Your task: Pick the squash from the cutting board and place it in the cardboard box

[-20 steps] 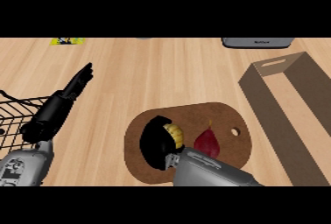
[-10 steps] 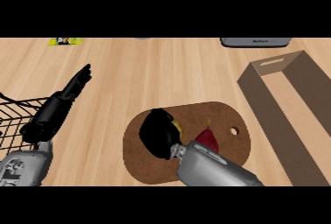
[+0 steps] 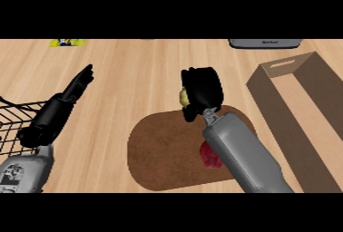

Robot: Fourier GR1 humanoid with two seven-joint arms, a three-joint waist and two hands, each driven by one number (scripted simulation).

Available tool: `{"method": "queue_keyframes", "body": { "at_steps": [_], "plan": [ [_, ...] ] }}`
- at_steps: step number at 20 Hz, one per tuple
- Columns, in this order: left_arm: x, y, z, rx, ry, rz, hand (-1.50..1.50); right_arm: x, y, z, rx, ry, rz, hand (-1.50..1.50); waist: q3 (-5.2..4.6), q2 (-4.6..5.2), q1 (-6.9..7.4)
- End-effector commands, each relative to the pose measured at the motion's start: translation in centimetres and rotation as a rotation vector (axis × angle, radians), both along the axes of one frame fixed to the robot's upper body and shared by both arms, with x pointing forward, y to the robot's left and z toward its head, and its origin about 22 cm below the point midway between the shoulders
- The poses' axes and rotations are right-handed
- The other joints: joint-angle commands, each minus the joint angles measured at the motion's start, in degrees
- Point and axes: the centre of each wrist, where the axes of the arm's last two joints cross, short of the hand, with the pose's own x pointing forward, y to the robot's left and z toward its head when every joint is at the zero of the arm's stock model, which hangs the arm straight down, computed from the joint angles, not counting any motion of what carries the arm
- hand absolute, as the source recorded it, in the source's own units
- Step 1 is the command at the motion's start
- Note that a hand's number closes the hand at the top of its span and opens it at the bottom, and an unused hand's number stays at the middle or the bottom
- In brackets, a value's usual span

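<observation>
Squash [image 3: 181, 96], one in number and yellow, shows only as a sliver at the left side of the right hand [image 3: 203, 88], whose black fingers are curled round it and hide most of it; hand and squash sit just past the far edge of the cutting board [image 3: 167, 149], over the bare wooden surface [image 3: 134, 63]. There is one cutting board, a brown rounded slab lying toward the near edge of the surface, and the grey right forearm crosses its right half. One dark red item [image 3: 212, 155] lies on the board, touching the forearm's left side and partly covered by it; what it is cannot be told. One cardboard box [image 3: 305, 113], open at the top with a slot cut in its far wall, stands along the right edge of the surface, near the board but apart from the hand. The left hand [image 3: 75, 88] rests open toward the left edge, its fingers straight and pointing to the far edge, holding nothing. One black wire basket [image 3: 12, 122] shows partly at the left edge, just beside the left forearm. At the far edge lie one small yellow object [image 3: 67, 42] near the left corner and one dark grey object [image 3: 263, 43] nearer the right corner, both cut off by the view.
</observation>
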Motion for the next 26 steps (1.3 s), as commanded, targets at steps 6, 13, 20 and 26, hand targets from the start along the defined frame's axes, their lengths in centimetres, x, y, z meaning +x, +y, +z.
{"method": "queue_keyframes", "body": {
  "at_steps": [6, 13, 20, 26],
  "plan": [
    [0.6, -0.8, -0.1, -0.006, 0.001, 0.010, 0.00, 1.7, -1.5, 7.7, 0.198, -0.246, -0.312, 1.50, -0.14, -0.50, -0.50],
    [-0.9, 0.9, -1.2, 0.002, 0.011, 0.010, 0.00, 2.2, -7.5, 11.1, 0.356, -0.397, -0.623, 1.50, -0.14, -0.57, -0.15],
    [-0.1, 0.5, -0.3, 0.010, 0.023, 0.002, 0.00, 1.7, -15.0, 9.6, 0.375, -0.420, -0.768, 1.50, -0.11, -0.44, -0.09],
    [-0.6, -0.2, -0.7, -0.006, 0.012, -0.024, 0.00, 2.6, -21.7, 12.2, 0.258, -0.265, -0.801, 1.50, -0.14, -0.39, 0.19]
  ]
}}
